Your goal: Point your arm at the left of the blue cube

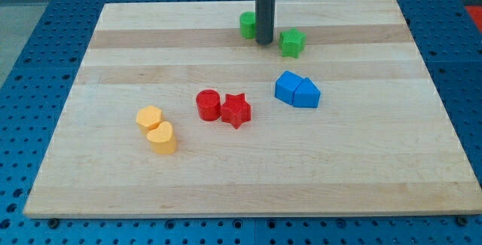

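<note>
The blue cube (pixel 287 86) sits right of the board's middle, touching a blue wedge-like block (pixel 306 93) on its right. My tip (pixel 263 43) is near the view's top, above and a little left of the blue cube, well apart from it. The tip stands between a green block (pixel 247 25) on its left and a green star (pixel 292 43) on its right.
A red cylinder (pixel 208 105) and a red star (pixel 236 110) touch near the board's middle. A yellow block (pixel 149 117) and a yellow heart (pixel 162 137) sit at lower left. The wooden board (pixel 248 185) lies on a blue perforated table.
</note>
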Robot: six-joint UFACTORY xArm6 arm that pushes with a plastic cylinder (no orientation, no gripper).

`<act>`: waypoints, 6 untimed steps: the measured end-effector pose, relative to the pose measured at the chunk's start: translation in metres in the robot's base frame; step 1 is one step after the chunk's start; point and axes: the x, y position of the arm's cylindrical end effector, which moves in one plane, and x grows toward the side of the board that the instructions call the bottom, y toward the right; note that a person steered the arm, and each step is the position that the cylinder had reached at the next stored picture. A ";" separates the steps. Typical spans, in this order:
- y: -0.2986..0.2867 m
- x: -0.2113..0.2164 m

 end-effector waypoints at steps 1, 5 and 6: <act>0.000 0.017; -0.015 0.098; -0.015 0.124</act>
